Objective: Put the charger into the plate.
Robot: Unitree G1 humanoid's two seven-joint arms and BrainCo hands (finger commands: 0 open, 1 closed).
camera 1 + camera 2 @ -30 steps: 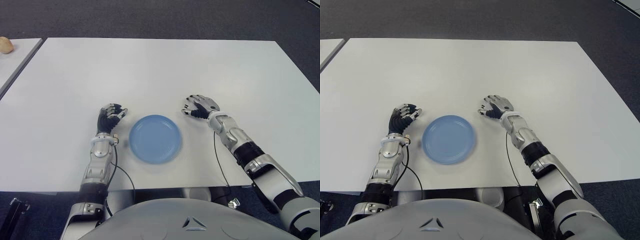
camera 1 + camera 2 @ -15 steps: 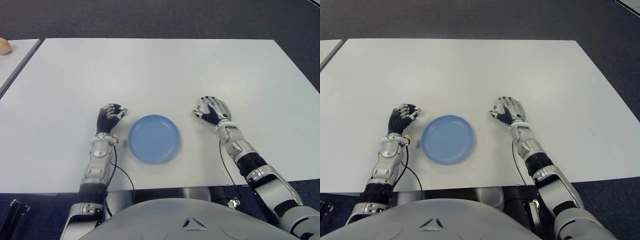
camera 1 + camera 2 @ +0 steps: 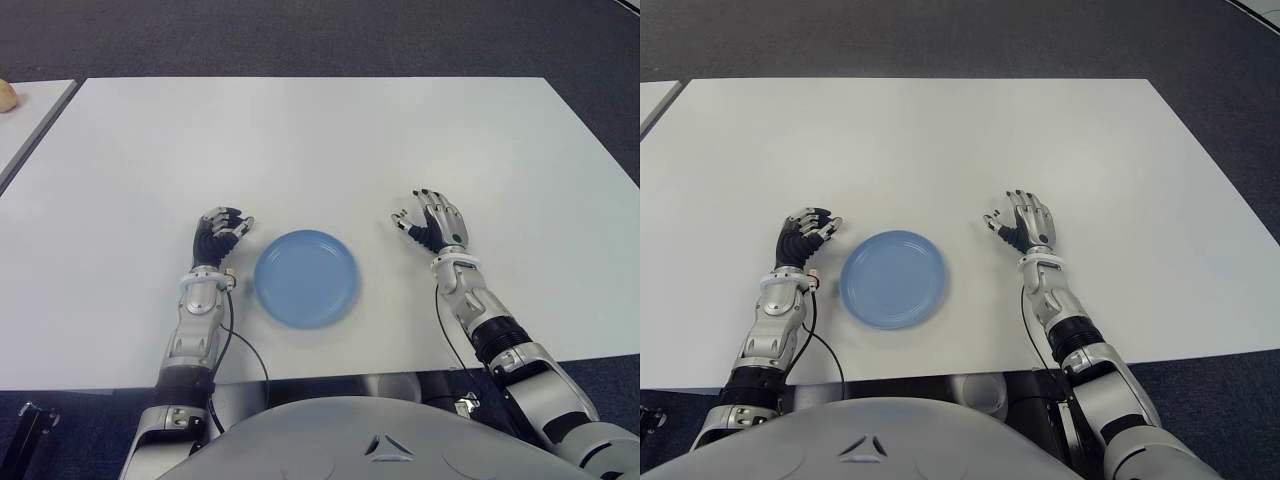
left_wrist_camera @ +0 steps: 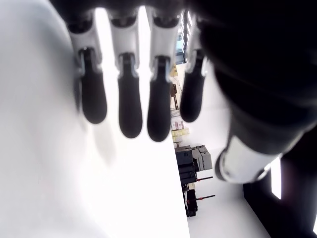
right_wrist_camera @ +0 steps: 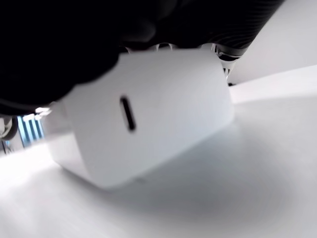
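While the two eye views show only the back of the right hand (image 3: pixel 435 225), the right wrist view shows a white charger (image 5: pixel 148 114) directly under its dark palm. This charger is a smooth block with rounded corners and one small oval port on its face. It sits against the palm with its lower edge close to the white table (image 3: pixel 330 140); I cannot tell if it touches the surface. In the eye views it is hidden, and the fingers look spread open.

A round blue plate (image 3: pixel 306 277) with a shallow raised rim lies at the lower centre of the frame, with nothing in it. The right hand, with the charger, is to the right of the plate, apart from it.

Just left of the plate shows the left hand (image 3: pixel 220 236). Its wrist view shows four dark, glossy fingertips (image 4: pixel 129 114) hanging side by side, loosely bent, holding nothing.
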